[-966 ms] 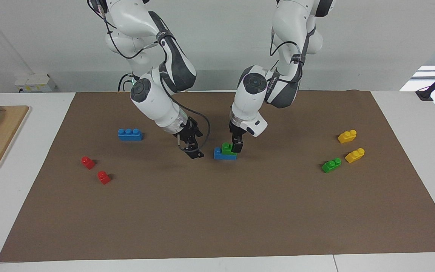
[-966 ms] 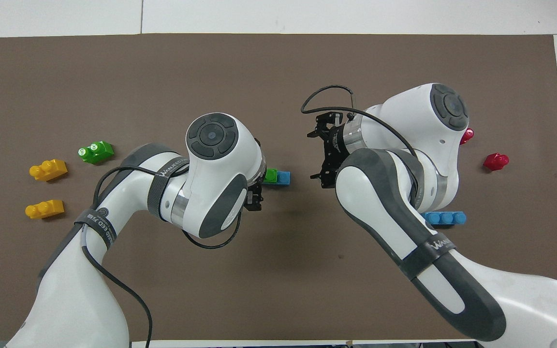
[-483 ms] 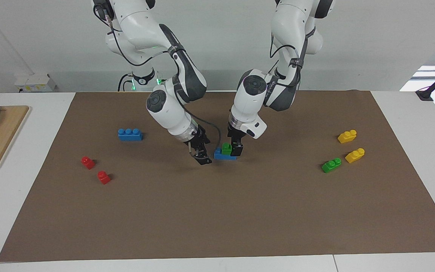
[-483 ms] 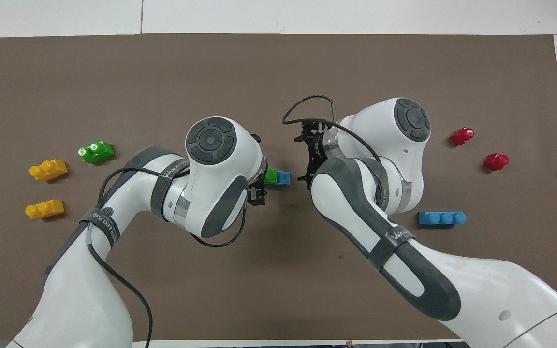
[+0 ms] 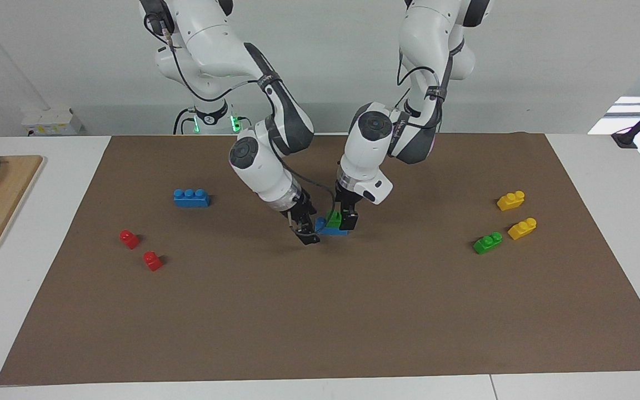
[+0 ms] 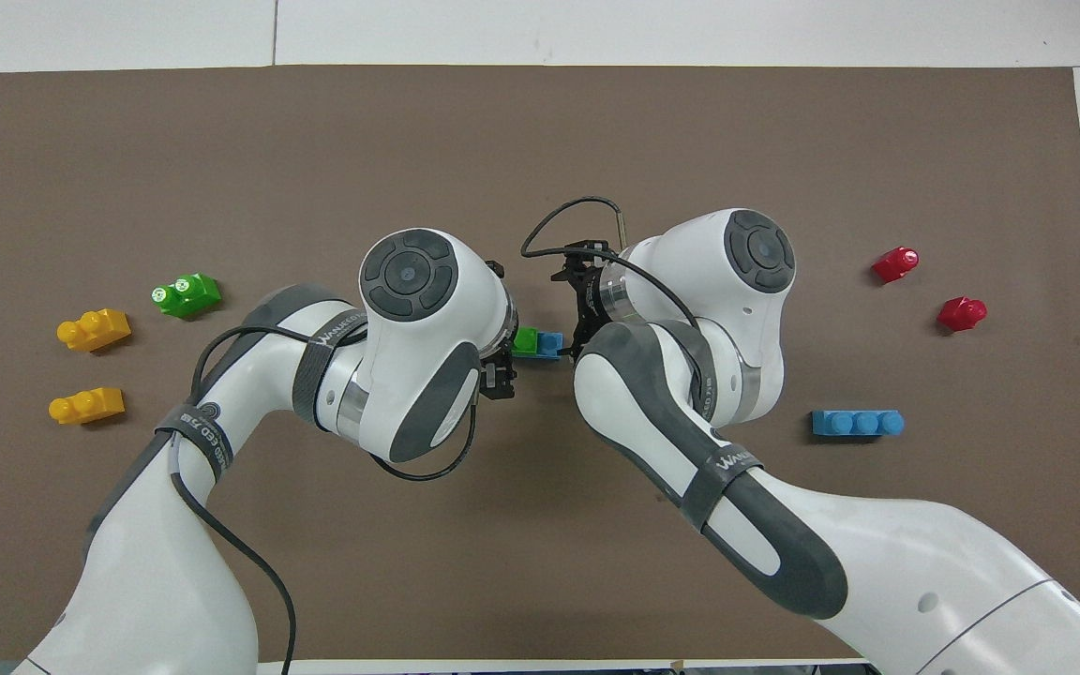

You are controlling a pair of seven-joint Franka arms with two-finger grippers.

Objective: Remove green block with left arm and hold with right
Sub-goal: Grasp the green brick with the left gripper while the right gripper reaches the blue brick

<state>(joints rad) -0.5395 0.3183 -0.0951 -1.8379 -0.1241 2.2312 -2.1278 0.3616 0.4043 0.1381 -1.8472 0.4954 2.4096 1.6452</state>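
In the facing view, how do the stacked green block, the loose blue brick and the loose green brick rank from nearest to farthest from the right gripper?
From the right gripper:
1. Green block, on a blue brick beside it.
2. Blue three-stud brick, toward the right arm's end.
3. Loose green brick, toward the left arm's end.

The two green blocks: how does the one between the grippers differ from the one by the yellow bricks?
The stacked green block sits on a blue brick mid-mat; the loose green block lies directly on the mat. The stacked one has the left gripper and right gripper at it; the loose one is unattended. Both are bright green.
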